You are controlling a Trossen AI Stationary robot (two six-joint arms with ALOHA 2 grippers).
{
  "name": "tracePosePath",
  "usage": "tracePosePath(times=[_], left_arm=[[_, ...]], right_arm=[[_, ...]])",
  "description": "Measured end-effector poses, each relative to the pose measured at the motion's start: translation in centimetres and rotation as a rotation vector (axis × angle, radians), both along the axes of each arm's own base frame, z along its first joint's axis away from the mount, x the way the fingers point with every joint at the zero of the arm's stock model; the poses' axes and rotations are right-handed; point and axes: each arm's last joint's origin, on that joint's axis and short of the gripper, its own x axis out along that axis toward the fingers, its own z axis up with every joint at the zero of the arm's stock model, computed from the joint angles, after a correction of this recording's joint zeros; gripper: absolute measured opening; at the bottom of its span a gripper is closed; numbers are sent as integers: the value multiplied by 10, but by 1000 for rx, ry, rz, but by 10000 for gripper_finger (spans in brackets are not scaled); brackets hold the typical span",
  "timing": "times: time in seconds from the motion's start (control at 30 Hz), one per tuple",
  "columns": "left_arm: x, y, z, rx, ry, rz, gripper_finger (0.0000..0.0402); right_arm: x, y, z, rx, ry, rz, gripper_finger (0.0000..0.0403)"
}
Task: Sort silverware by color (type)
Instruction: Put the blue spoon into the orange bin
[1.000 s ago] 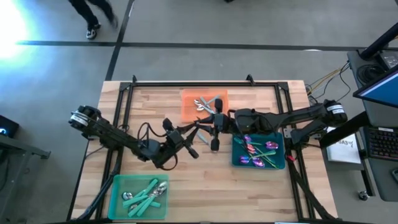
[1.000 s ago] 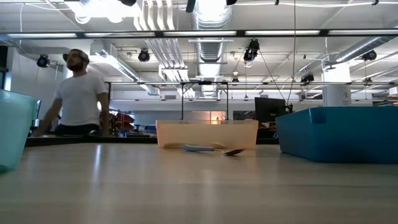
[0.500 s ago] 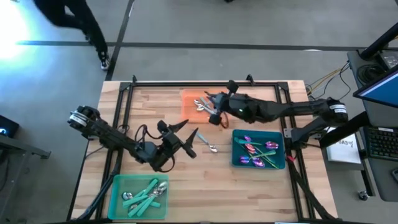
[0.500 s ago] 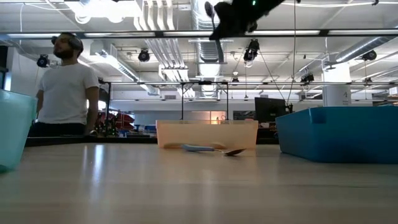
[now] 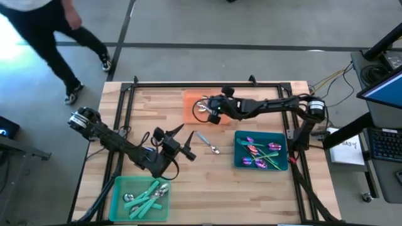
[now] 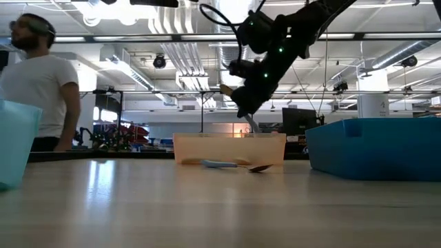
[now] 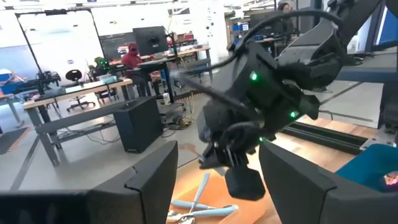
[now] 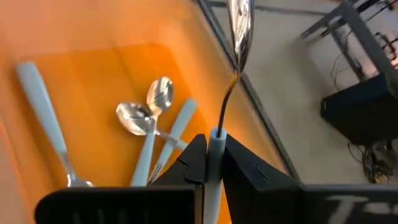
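My right gripper (image 5: 211, 113) hangs over the orange tray (image 5: 191, 100) at the far middle, shut on a spoon (image 8: 239, 28) with a shiny bowl and a pale handle. Several similar spoons (image 8: 146, 118) lie flat in that tray. Another pale-handled spoon (image 5: 207, 142) lies flat on the bare wood at mid-table. My left gripper (image 5: 183, 142) stands open just left of it, with nothing between its fingers. Purple-pink utensils (image 5: 260, 152) lie in the teal tray (image 5: 239, 162), and teal-handled ones (image 5: 146, 195) in the green tray (image 5: 115, 188). My right gripper pinches the spoon's pale handle (image 8: 216, 142) between its two fingers. The fingers come from the table's right, slanting down, and lie across the spoon. The thin neck and bowl stick out on one side of the fingers, slanting up (image 6: 251, 124), clear above the orange tray.
A black frame (image 5: 188, 84) runs round the table's far and side edges. Bare wood (image 5: 213, 188) lies between the green and teal trays. A person (image 5: 44, 31) walks on the floor beyond the table's far left corner. Cables (image 5: 147, 133) trail along my left arm.
My right gripper has come down from mid-table and gone toward the far edge, carrying the spoon over the orange tray. My left gripper has opened and drawn back a little toward the left and near edges. The spoon on the wood has stayed put.
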Motion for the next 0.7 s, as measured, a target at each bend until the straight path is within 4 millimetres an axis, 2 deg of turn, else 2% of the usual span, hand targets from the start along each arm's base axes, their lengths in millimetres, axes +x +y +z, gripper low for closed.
tracePosePath(times=[0.13, 0.3, 0.5, 0.6, 0.7], left_arm=[[0, 0, 0, 1, 3, 0, 210], [0, 0, -1, 5, 8, -9, 210], [1, -1, -4, 12, 25, -37, 210], [5, 1, -11, 2, 42, -133, 210], [12, 8, -22, -54, 80, -298, 210]], right_arm=[[1, 2, -8, 51, 11, -8, 27], [-4, 4, -4, 99, -11, -57, 93], [-16, 9, 15, 113, -29, -69, 154], [-27, 16, 33, 173, -75, -58, 166], [-42, 23, 53, 312, -127, -6, 169]])
